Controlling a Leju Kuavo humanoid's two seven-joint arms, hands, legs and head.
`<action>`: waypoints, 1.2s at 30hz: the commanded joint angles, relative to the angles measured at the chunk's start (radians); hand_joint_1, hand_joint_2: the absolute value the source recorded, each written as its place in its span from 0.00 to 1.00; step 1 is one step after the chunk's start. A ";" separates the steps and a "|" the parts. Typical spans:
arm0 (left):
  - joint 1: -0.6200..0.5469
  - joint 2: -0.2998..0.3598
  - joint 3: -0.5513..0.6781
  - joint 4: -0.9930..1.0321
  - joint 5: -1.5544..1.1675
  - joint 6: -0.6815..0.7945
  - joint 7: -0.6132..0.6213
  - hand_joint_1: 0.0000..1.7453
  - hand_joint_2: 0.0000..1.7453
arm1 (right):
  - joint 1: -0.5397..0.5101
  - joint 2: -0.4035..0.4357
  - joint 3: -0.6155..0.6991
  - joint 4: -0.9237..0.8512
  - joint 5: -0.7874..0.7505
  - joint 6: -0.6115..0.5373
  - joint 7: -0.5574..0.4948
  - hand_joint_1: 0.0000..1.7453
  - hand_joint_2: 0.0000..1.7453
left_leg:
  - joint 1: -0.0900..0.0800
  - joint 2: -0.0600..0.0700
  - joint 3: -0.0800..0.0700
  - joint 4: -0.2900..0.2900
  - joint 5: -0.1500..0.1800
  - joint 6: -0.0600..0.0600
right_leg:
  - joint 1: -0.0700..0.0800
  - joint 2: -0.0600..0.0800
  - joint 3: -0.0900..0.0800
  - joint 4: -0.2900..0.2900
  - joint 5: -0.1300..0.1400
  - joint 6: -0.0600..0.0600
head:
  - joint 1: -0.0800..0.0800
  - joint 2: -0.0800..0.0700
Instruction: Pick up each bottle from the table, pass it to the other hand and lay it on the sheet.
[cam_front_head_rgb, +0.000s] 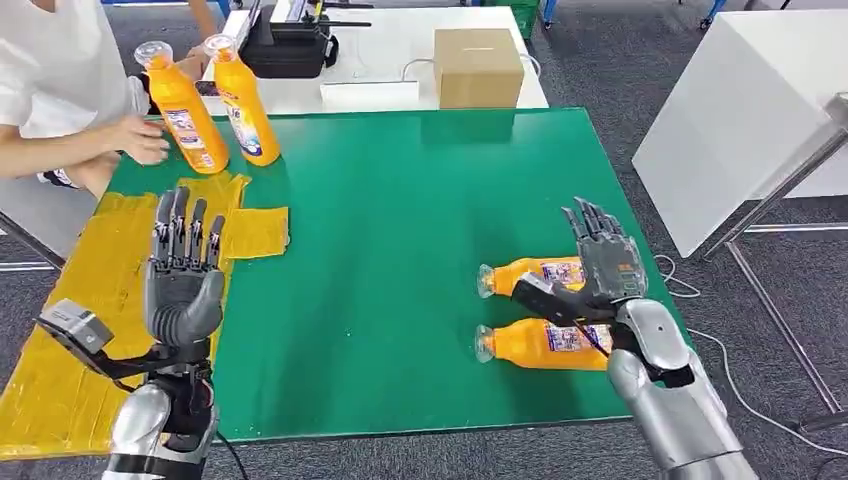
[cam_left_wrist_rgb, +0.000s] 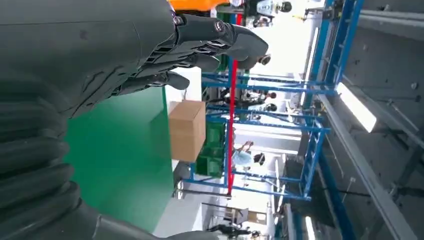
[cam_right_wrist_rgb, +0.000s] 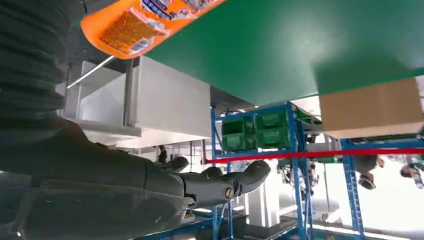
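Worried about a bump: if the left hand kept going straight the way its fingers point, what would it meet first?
Hard to say whether it would meet anything on the table, including the two upright orange bottles at the table's far edge, where a person's hand rests. The left hand, open, seems raised above the yellow sheet, so it might pass over them; depth is unclear.

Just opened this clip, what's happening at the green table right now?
The robot's right hand hovers open over two orange bottles lying on the green table, holding neither. Its left hand is raised, open and empty, above the yellow sheet. At the far left corner a person's hand is beside two more upright orange bottles. No bottle lies on the sheet yet.
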 joint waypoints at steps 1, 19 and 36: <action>-0.073 -0.001 -0.041 0.131 0.012 -0.006 0.016 0.00 1.00 | -0.198 0.030 0.038 0.369 0.006 0.010 -0.004 0.00 1.00 | 0.000 0.002 0.005 -0.001 0.000 -0.001 | 0.000 0.000 0.005 -0.002 0.000 -0.001 | 0.000 0.000; -0.150 -0.001 -0.035 0.257 0.073 -0.008 0.024 0.00 1.00 | -0.383 0.053 0.149 0.834 -0.010 0.136 -0.065 0.00 1.00 | 0.000 0.000 0.005 -0.001 0.000 -0.001 | 0.000 -0.002 0.005 -0.001 0.000 0.000 | 0.000 0.000; -0.173 -0.002 -0.035 0.314 0.095 -0.003 0.024 0.00 1.00 | -0.426 0.052 0.223 0.941 -0.008 0.212 -0.069 0.00 1.00 | 0.001 -0.002 0.007 -0.001 0.000 -0.001 | 0.001 -0.004 0.008 -0.002 0.000 0.000 | 0.000 0.000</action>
